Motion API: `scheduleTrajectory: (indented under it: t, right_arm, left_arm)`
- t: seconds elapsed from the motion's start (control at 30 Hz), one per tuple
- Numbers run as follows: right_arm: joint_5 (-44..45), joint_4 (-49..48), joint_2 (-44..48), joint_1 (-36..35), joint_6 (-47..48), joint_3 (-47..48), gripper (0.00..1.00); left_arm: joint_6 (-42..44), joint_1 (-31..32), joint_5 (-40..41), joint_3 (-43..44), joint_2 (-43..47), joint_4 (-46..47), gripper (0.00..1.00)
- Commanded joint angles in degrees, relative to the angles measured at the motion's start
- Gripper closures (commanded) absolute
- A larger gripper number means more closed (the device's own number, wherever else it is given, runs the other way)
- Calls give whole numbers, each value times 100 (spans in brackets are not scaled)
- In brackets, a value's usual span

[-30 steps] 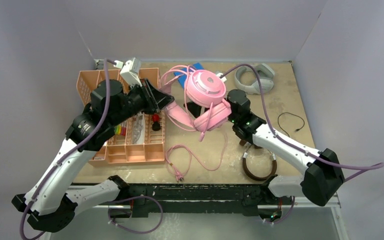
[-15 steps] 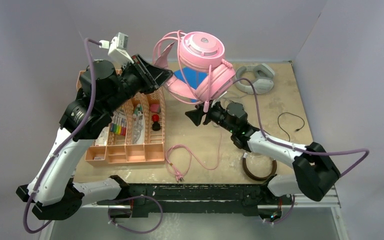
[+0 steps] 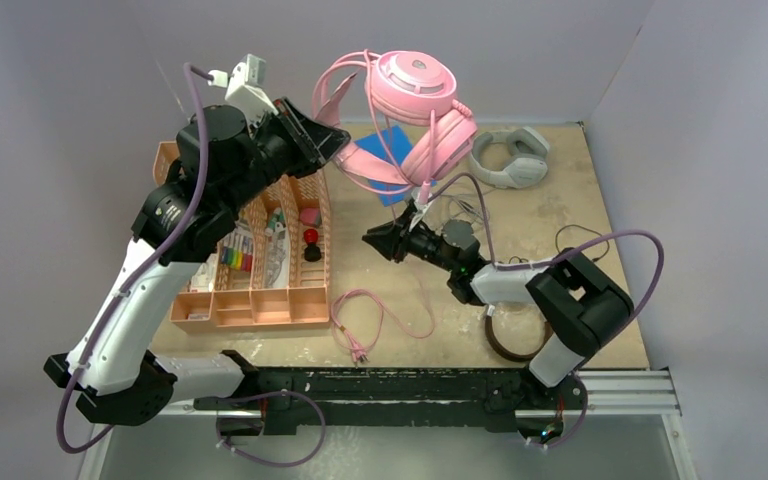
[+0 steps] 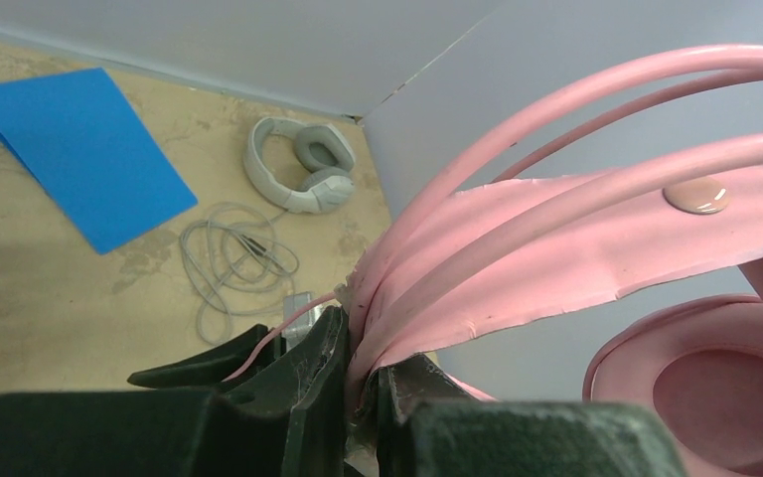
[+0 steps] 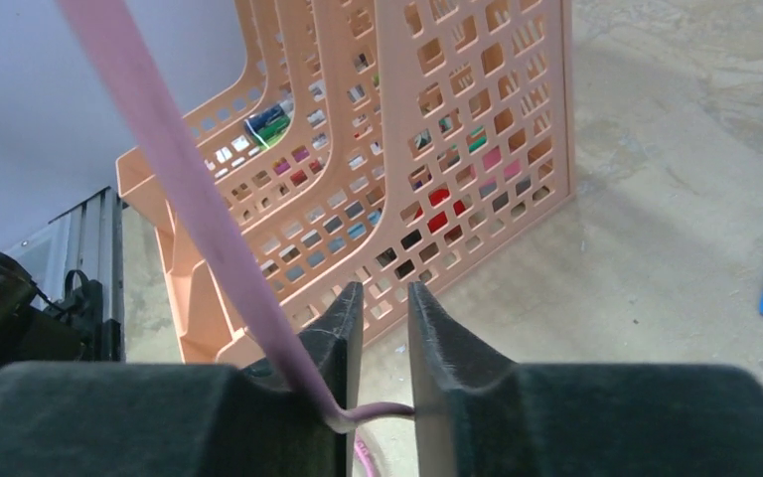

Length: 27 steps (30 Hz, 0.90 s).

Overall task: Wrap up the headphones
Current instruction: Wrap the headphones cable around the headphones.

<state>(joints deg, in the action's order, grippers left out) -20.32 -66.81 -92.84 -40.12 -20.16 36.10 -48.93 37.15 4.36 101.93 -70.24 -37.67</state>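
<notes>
Left hand (image 3: 335, 143) clamps the headset (image 3: 415, 90) by its band, aloft.
Right hand (image 5: 385, 298) narrow around the cable (image 5: 189, 189) — pinch unclear; surface (image 3: 560, 200) below.

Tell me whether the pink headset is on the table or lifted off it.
Lifted: the left gripper pinches its headband, and the pink headset hangs in the air above the table.

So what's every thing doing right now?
pink headphones: up in the air, held by the headband.
left claw: shut on the pink headphones.
pink cable: dangling to the table, running through the right claw.
right claw: slightly open around the pink cable.
grey headphones: lying on the table, cable unwrapped.
brown headphones: lying flat, partly hidden.
</notes>
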Motion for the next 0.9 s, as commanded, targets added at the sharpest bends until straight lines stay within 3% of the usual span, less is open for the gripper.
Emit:
scheduleTrajectory:
  t: [0.0, 0.13, 0.33, 0.53, 0.67, 0.87]
  right_arm:
    - [-202, -877, -76, -25, 201, 89, 82]
    - [-40, -439, 155, -25, 224, -113, 100]
    - [-55, 429, 901, -31, 76, -810, 100]
    - [280, 2302, 2357, -122, 332, -1330, 100]
    - [538, 3454, 3230, -345, 542, -1346, 100]
    - [843, 4746, 3793, -933, 706, -938, 100]
  left_arm:
    - [-157, -33, 220, 553, 71, 535, 100]
    - [12, -32, 780, 724, -19, 223, 100]
    - [351, -32, 2135, 701, -60, 62, 100]
    - [593, -34, 3193, 468, -50, 225, 100]
    - [674, -35, 3644, 294, -42, 366, 100]
    - [859, -37, 4363, 52, -104, 533, 100]
